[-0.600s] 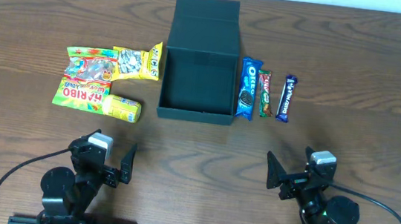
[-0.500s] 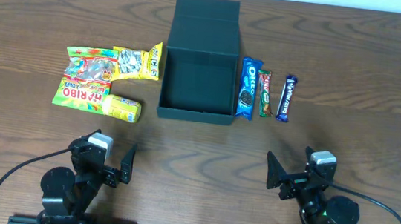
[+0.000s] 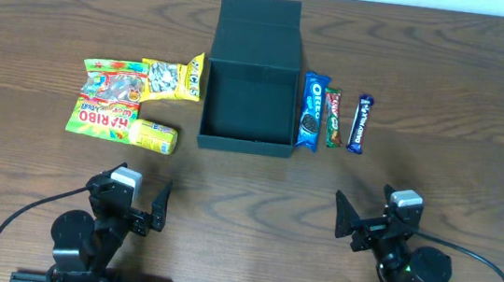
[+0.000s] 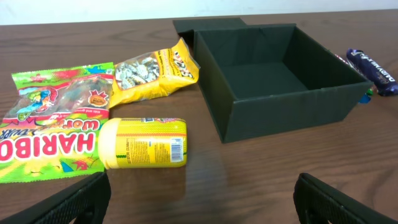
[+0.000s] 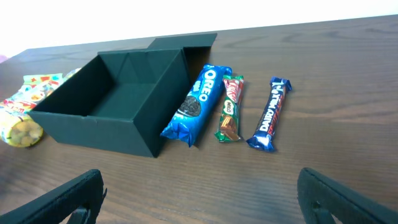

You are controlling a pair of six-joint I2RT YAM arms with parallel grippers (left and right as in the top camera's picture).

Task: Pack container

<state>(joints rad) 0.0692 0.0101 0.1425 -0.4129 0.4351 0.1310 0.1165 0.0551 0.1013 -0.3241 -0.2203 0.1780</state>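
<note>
Packing is not yet begun: the container (image 3: 245, 143) stands open and empty at the middle of the table (image 3: 446, 77), at 12 o'clock from the arms. Six snacks wait outside. At its 9 o'clock lie one Haribo bag (image 3: 99, 118), one yellow snack bag (image 3: 172, 78) and one yellow tube (image 3: 153, 135). At its 3 o'clock lie one cookie pack (image 3: 311, 110), one thin bar (image 3: 332, 118) and one dark blue bar (image 3: 360, 122). The left gripper (image 4: 199, 202) and the right gripper (image 5: 199, 193) are spread wide, holding nothing.

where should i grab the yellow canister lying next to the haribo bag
Grip the yellow canister across the middle of its round body, coming straight down from above. It lies on its side, one end at the Haribo bag, so its near and far curved sides are free.
</note>
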